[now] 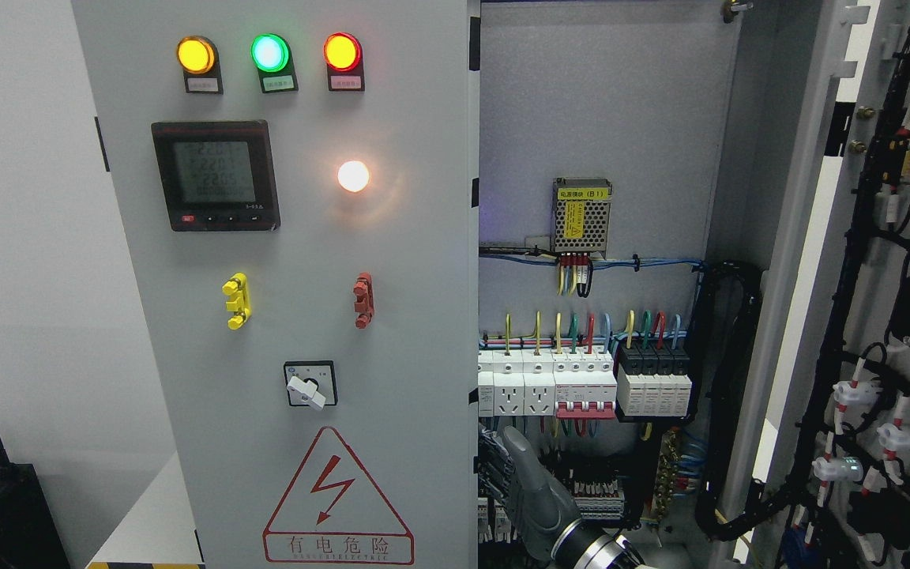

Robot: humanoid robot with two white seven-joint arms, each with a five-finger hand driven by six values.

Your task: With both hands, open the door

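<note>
Right hand (520, 484) low at left door (281, 284) edge, fingers curled behind it; breakers (581, 383) behind; right door (889, 316) swung wide; fingertips hidden.

One head view only; no second view to share anything with. The camera looked ahead, tilted down, from close up at a tall grey metal electrical cabinet (392, 316). Its closed left door with lamps and meter (281, 237) filled the near left; the open wired interior (605, 237) sat farther back at centre; the swung-out right door's cabled inner face (897, 316) ran off the right edge.
</note>
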